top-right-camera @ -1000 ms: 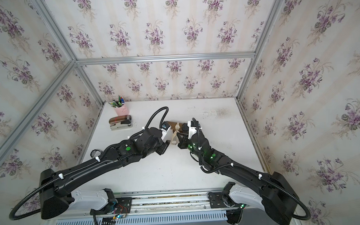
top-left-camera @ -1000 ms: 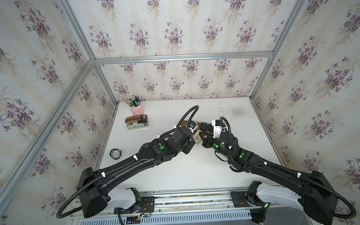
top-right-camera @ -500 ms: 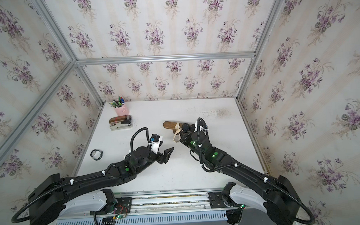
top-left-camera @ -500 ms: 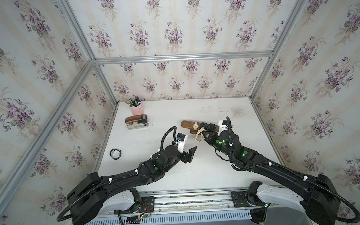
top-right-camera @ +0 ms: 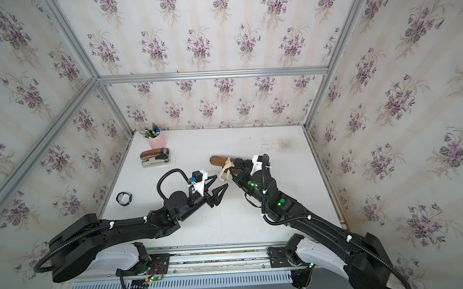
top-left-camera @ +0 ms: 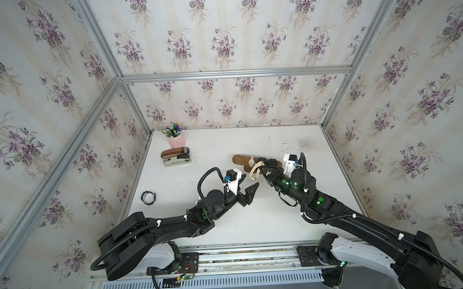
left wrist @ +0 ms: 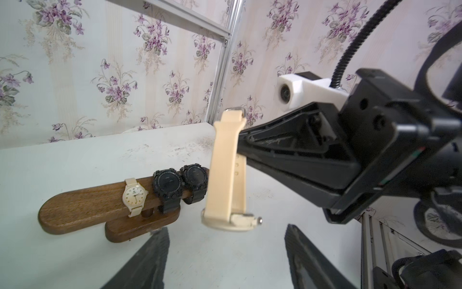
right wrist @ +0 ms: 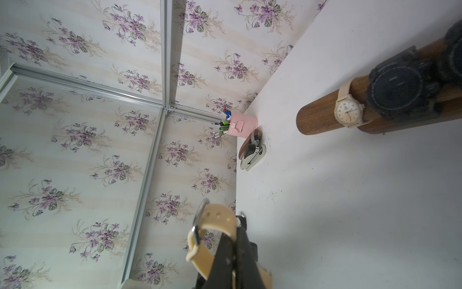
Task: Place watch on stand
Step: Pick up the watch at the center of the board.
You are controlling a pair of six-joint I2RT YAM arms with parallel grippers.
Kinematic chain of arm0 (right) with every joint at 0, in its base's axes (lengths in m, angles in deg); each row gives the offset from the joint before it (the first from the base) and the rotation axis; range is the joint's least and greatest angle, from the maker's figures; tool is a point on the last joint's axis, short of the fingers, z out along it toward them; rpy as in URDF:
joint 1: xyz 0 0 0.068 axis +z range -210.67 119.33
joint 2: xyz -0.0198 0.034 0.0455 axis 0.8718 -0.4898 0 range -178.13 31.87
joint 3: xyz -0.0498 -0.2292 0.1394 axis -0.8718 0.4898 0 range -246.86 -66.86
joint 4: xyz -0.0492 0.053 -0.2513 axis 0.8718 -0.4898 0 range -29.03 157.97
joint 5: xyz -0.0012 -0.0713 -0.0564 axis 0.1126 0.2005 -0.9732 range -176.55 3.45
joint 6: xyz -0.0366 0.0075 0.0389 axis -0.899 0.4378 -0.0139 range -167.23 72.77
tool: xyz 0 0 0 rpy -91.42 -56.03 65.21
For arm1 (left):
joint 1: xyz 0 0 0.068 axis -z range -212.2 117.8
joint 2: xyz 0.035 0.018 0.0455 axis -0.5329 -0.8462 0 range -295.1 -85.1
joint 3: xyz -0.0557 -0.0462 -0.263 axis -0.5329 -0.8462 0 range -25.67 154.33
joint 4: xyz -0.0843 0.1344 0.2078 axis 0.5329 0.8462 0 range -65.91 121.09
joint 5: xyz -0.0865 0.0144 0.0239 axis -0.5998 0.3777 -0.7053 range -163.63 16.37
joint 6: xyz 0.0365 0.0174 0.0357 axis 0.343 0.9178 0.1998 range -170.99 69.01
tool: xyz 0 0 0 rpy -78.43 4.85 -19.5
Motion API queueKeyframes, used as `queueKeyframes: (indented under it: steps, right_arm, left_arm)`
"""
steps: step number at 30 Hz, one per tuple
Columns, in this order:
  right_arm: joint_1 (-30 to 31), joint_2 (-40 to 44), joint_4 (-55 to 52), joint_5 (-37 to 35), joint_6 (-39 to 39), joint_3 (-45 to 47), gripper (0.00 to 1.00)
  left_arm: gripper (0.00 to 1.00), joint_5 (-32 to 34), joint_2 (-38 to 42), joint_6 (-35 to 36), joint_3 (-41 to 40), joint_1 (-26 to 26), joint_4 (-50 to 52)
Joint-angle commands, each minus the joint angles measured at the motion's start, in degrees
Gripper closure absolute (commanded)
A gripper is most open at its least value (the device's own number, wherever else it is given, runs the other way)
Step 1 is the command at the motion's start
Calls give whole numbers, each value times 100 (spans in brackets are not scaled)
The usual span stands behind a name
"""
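After working nose to nose with its partner at the stand (top-left-camera: 240, 160) a second ago, the left claw (top-left-camera: 250, 182) has drawn back toward the centre of both top views. It hangs with jaws spread and nothing between them, leaving the cream watch (left wrist: 226, 175) to the right claw (top-left-camera: 263, 171), which is clamped shut on the strap. The watch hangs as a buckled loop just below the stand, near the centre in both top views, and is not yet on the bar. The left claw is now edging back toward the watch, apparently to grasp it, with the threading left to do. Three watches already ride the bar: a cream-dialled watch (left wrist: 135, 195) and two black watches (left wrist: 168, 185) beside it, crowding its middle and right-hand stretch above the foot. Only the rounded end toward the left of the frame looks free, so the loop would likely have to go on from there. A loose black watch (top-left-camera: 148, 198) lies well apart at the left edge of the table (top-left-camera: 254, 223). A stapler (top-left-camera: 175, 158) and a pink pen cup (top-left-camera: 176, 140) sit in the table's upper-left corner, away from the work.
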Motion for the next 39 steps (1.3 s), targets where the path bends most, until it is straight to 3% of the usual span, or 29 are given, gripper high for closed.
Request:
queueKeyframes:
  steps: [1,7,13,25,30,35,39]
  right_arm:
    - [161,83,508,-50,196,14,100]
    - [214,171,804,-2,322,131,100]
    - [215,249,1058,41,397,192,100]
    - [215,268,1275,208,493,191,100]
    - [214,327,1275,186,535,219,100]
    - [214,348,1271,193,530,226,100]
    - [215,348,1275,189,568,251,100]
  left_arm:
    - [26,-116,-39,-63,20,3,-744]
    - [35,-105,-110,-226,124,-28,-928]
    - [24,-71,-127,-395,-47,-68,-1237]
    - [30,-339,-224,-570,39,-153,-1461]
    - [40,-514,-259,-580,144,-179,-1383]
    - [40,-475,-277,-609,157,-196,-1408]
    - [52,-541,-264,-626,184,-212,-1348]
